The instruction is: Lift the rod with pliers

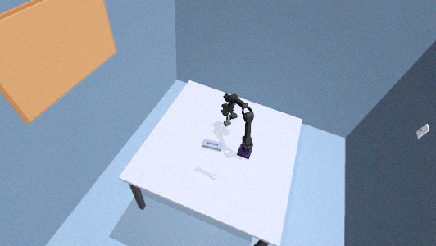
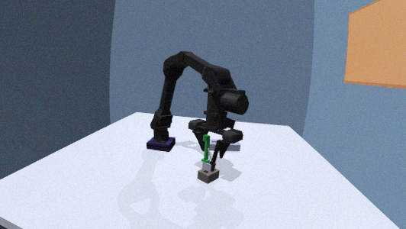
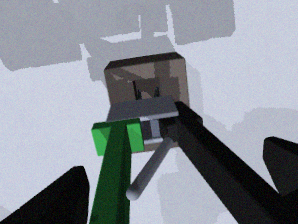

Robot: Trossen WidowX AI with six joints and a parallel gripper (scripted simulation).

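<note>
The locking pliers (image 1: 229, 120) (image 2: 206, 148) (image 3: 111, 180) stand upright in the brown holster (image 1: 226, 124) (image 2: 207, 176) (image 3: 118, 90), between the centre of the tabletop (image 1: 172, 164) (image 2: 95, 183) (image 3: 40, 110) and its far edge in the top view. The gripper (image 1: 229, 114) (image 2: 212, 153) (image 3: 177, 163) is positioned above the holster, fingers pointing down and spread, with nothing clamped. The green handle and the black handle (image 2: 216, 154) (image 3: 215, 160) diverge upward into the space between the fingers. In the wrist view, the green handle is apart from the finger on the left of the picture; contact between the black handle and the other finger cannot be determined.

The grey channel block (image 1: 211, 147) (image 2: 229, 147) lies near the tabletop centre, well apart from the gripper. The rod is too small to distinguish in its dark slot. A pale, flat forked piece (image 1: 206, 173) lies between the block and the near edge, toward the near left corner. The arm base (image 1: 245, 154) (image 2: 160, 146) is mounted nearer the right edge
</note>
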